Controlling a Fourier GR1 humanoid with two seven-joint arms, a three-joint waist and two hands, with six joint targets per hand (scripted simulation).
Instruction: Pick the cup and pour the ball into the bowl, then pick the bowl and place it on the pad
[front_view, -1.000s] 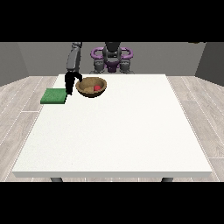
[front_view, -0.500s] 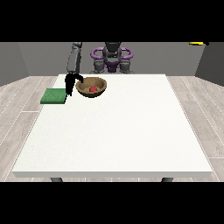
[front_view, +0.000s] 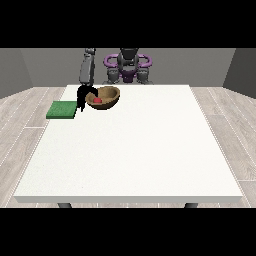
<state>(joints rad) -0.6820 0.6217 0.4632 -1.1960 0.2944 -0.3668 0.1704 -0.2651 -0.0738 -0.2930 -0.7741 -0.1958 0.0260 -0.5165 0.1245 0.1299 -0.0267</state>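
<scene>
hand at the view's left (front_view: 83, 95) pinches the bowl (front_view: 103, 97) rim beside the table's (front_view: 135, 150) left edge, near the pad (front_view: 62, 109)

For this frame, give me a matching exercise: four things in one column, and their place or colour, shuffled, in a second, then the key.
Things:
1. bowl
2. ball
3. pad
4. hand at the view's left

Descriptions:
A. green, flat, at the table's left edge
B. red, lying inside the bowl
C. black, at the bowl's left rim
D. brown, on the table near its far edge

Pairs: 1-D, 2-B, 3-A, 4-C
</scene>
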